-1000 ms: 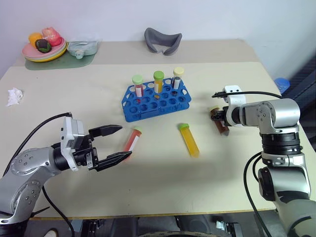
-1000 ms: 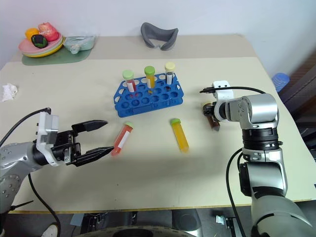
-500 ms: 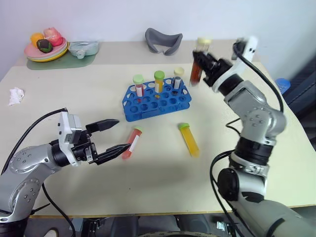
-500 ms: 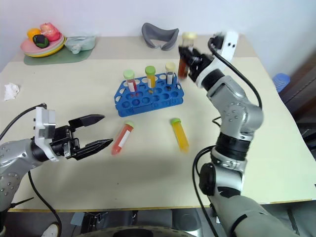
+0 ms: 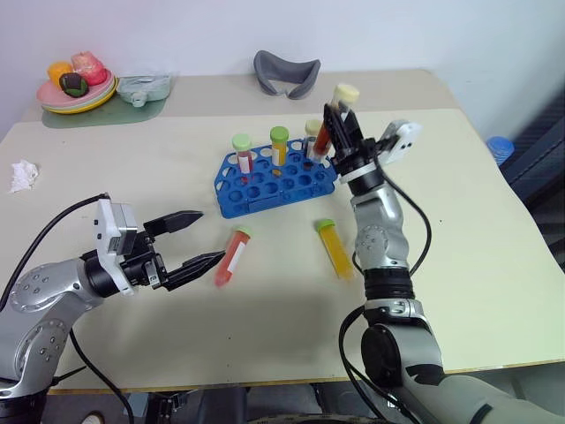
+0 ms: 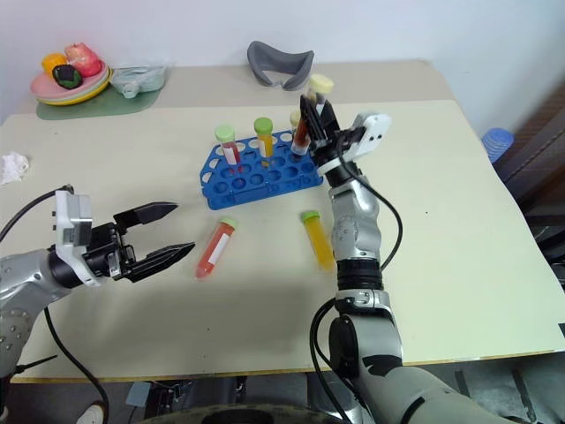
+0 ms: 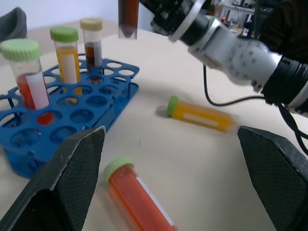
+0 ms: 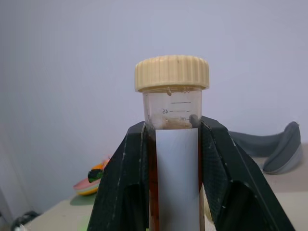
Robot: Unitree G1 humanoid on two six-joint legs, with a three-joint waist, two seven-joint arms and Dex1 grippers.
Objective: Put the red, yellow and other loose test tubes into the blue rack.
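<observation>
Right gripper (image 5: 338,124) clamps brown tube (image 5: 328,131) above blue rack (image 5: 275,183), frame centre. Left gripper (image 5: 196,238) spread wide, empty, lower left.

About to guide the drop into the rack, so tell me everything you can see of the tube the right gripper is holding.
The brown tube is a clear plastic tube with a ribbed cream screw cap, printed volume marks near the top, a white label down its side and dark brown liquid inside. It stands roughly upright, cap up, clamped between the right gripper's black jaws, which touch it on both sides below the cap. Its tapered tip hangs free in the air above the blue rack's right end, touching nothing else.
</observation>
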